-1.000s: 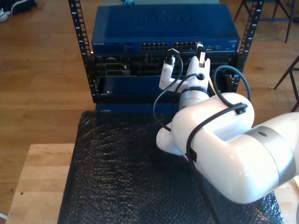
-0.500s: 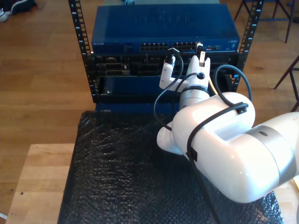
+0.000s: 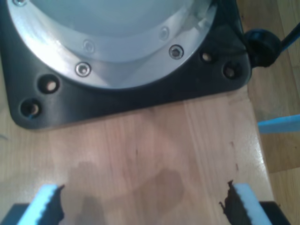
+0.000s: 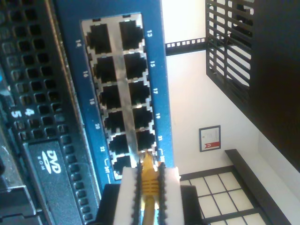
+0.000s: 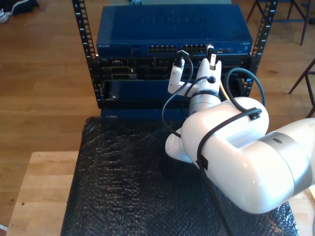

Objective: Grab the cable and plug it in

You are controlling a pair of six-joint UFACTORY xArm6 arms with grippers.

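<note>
Two pads of our second tool [image 4: 149, 197] pinch the cable [image 4: 149, 180], its plug tip touching the bottom ports of the blue switch [image 4: 123, 89]. Our first tool [image 3: 143, 206] hangs spread above a bare wooden desk [image 3: 154, 154] beside a black base plate [image 3: 140, 101]. Black bubble wrap [image 5: 128, 187] covers the desk before the rack [image 5: 86, 44]; wood floor [image 5: 39, 73] surrounds it. Since half a second ago, nothing has visibly shifted.

My second tool [image 4: 149, 197] clamped on the yellow cable [image 4: 149, 180], plug tip touching the switch's port block [image 4: 123, 93] (numbered sockets)
</note>
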